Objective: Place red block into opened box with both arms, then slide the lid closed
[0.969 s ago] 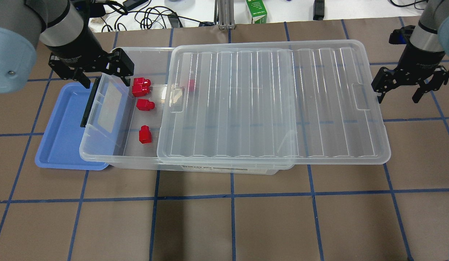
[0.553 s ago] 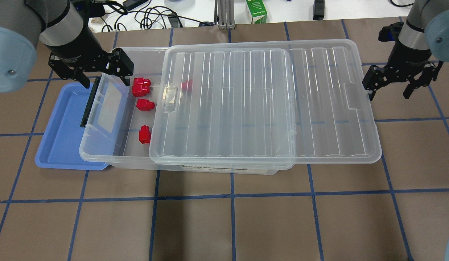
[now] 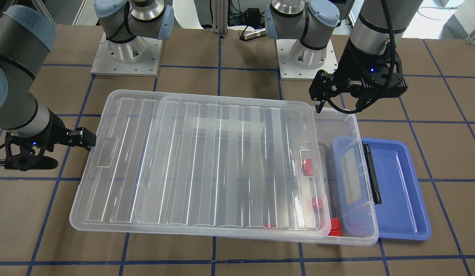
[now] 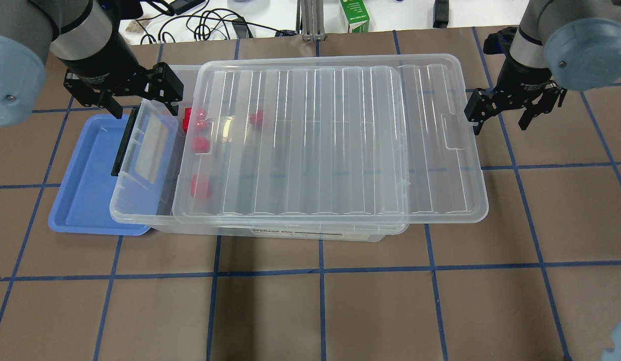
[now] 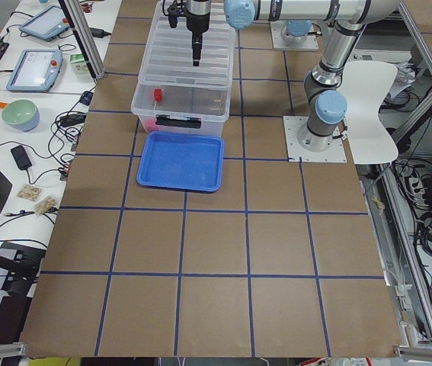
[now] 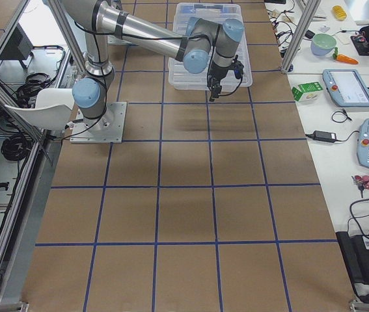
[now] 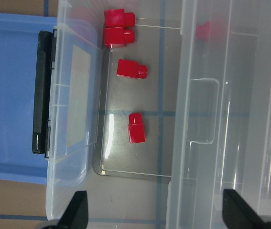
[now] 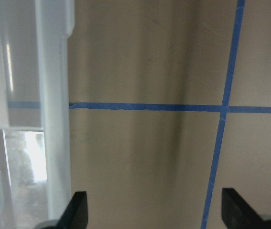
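The clear box [image 4: 135, 216] lies across the table with its black latch bar [image 4: 121, 145] at the left end. The ribbed lid [image 4: 330, 140] covers most of it and overhangs the box's right end. Several red blocks [image 7: 136, 128] lie on the box floor near the left end, blurred through the lid in the overhead view [image 4: 200, 145]. My left gripper [image 4: 140, 103] hovers open and empty above the box's left end. My right gripper [image 4: 501, 119] is open, with one finger against the lid's right short edge.
A blue tray [image 4: 85, 175] sits partly under the box's left end. A green carton [image 4: 354, 15] and cables lie at the far table edge. Brown matting with blue tape lines surrounds the box.
The lid has slid left across the box with my right gripper following its right edge, but most of the red blocks are still uncovered. My left gripper has barely moved.
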Robot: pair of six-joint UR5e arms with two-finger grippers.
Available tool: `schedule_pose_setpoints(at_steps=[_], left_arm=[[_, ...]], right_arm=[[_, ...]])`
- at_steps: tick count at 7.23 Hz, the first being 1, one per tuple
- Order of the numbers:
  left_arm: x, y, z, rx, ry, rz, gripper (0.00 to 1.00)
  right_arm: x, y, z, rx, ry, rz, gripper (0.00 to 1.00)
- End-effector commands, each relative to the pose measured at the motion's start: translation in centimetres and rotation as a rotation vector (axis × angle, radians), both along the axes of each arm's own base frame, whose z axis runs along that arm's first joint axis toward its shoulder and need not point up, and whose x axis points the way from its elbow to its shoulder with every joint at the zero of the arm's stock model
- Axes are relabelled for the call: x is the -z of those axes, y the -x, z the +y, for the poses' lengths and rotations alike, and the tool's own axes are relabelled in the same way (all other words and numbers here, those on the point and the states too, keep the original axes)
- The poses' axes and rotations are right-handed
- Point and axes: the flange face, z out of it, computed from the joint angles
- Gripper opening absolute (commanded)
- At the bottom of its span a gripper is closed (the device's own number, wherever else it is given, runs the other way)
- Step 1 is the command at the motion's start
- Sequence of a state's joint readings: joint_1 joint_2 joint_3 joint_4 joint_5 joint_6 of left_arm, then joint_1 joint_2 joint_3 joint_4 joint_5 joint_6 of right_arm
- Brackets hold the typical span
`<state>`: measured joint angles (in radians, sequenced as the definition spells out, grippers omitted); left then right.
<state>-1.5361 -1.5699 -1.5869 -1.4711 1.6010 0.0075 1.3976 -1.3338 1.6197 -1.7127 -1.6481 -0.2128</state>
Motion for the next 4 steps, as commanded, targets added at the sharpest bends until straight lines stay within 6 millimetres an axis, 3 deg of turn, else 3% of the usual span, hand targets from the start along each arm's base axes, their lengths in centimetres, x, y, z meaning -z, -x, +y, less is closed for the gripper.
schedule_pose_setpoints(at_steps=[1, 4], left_arm=[[-0.2, -0.1, 0.0, -0.002, 0.004, -0.002, 1.0], [-0.1, -0.1, -0.1, -0.002, 0.002, 0.001, 1.0]], right_arm=[[-0.1, -1.9, 0.0, 0.005, 0.01, -0.001, 1.0], [-0.7, -3.6, -0.1, 0.013, 0.025, 0.002, 1.0]])
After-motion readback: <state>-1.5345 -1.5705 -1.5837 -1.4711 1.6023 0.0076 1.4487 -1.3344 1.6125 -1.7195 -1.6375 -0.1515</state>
